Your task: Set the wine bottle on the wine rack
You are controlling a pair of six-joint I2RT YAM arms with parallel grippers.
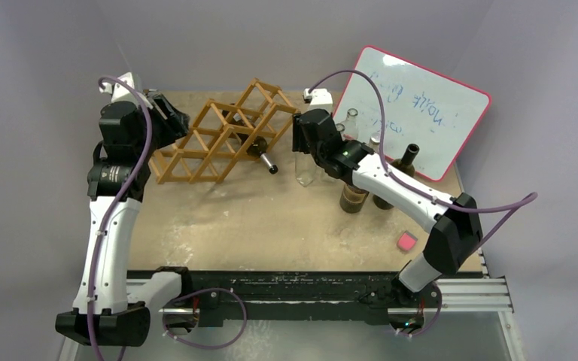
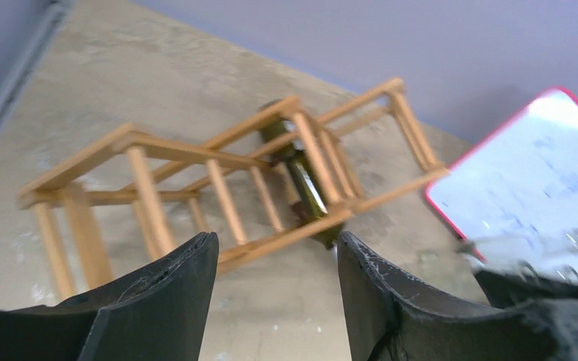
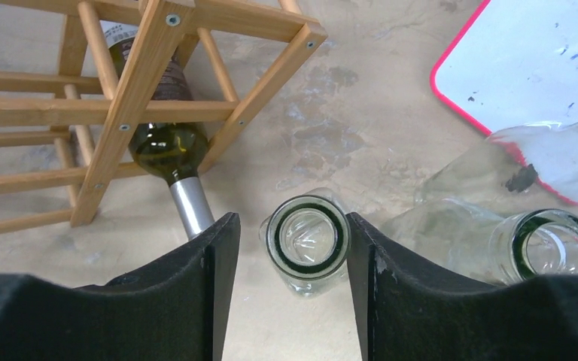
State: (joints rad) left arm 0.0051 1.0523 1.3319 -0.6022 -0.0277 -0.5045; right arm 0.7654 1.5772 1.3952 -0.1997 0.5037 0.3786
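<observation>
Wine bottle lay inside the wine rack at the table's far left-centre, its silver-foiled neck poking out of 1 end cell. Your left gripper sat partly open near the rack's left end, holding nothing. Your right gripper hung partly open around the mouth of 1 clear bottle, with a gap on 1 side and no grip.

Plain grey-lilac walls fill the upper frame above my scuffed, evenly lit tan tabletop at centre.
</observation>
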